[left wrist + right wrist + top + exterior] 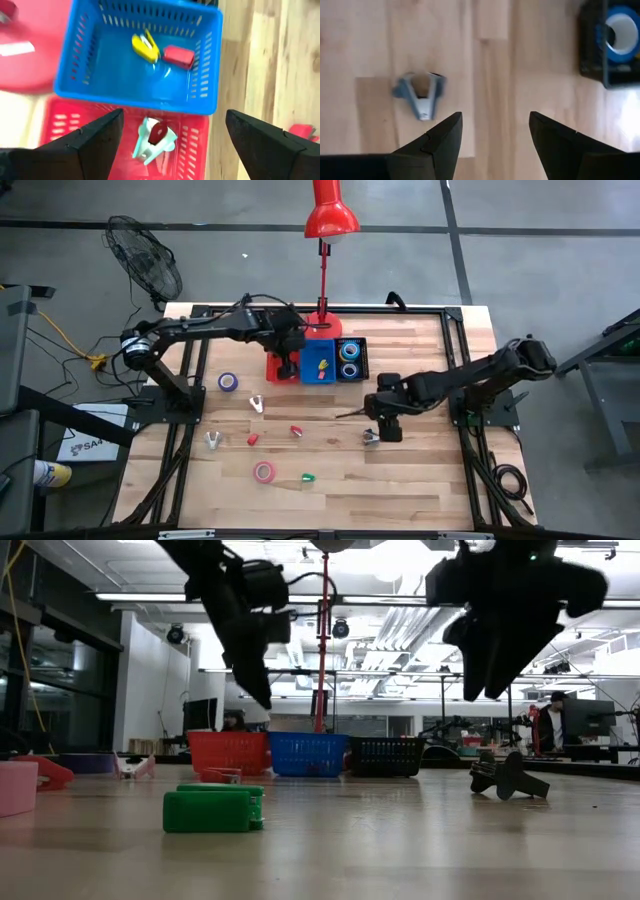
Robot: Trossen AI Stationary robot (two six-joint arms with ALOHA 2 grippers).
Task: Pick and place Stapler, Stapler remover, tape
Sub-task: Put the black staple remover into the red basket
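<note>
One stapler remover (155, 140) in the red bin (192, 150), directly under the released left gripper (172, 137), near the tabletop's far edge.

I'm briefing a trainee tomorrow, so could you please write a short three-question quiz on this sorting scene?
1. True or false: the left gripper is open above the red bin.
2. Which bin holds blue tape rolls? A red, B blue, C black.
3. Fill in: the thing lying in the red bin under the left gripper is a staple ____.

Key
1. True; the left wrist view shows its fingers spread wide, with nothing between them.
2. C, the black bin, next to the blue bin.
3. remover; the staple remover is pale with a red centre. The right gripper, also open, hovers near another staple remover on the table.
</note>
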